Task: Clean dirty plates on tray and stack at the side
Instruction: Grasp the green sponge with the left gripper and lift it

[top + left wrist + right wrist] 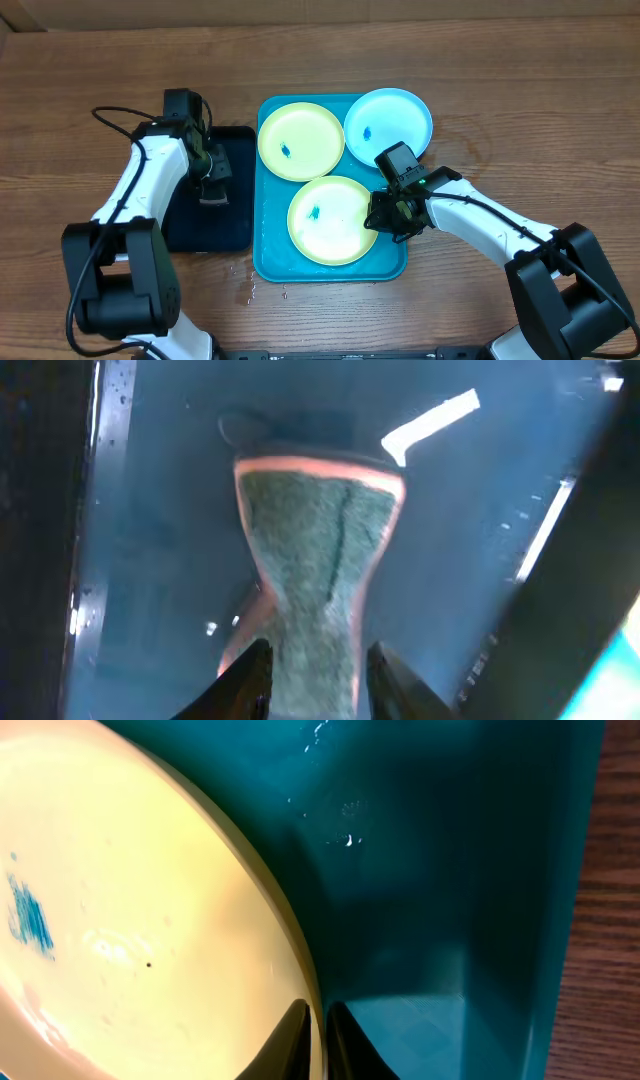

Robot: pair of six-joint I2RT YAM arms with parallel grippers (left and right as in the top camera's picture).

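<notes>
Plates (345,160), three, lie in the tray (270,245), each with a blue smudge: yellow plate (300,140) at 11 o'clock, blue plate (388,122) at 1 o'clock overhanging the rim, near plate (330,220) at 6 o'clock. Right gripper (320,1020) is pinched narrow on the near plate's 3 o'clock rim. Left gripper (318,660), at 9 o'clock over the black tray (235,230), squeezes a sponge (320,530).

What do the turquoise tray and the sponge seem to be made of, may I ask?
The turquoise tray looks like moulded plastic, glossy with wet glints. The sponge seems soft foam, orange-edged and pinched in, with a coarse green scouring face.
</notes>
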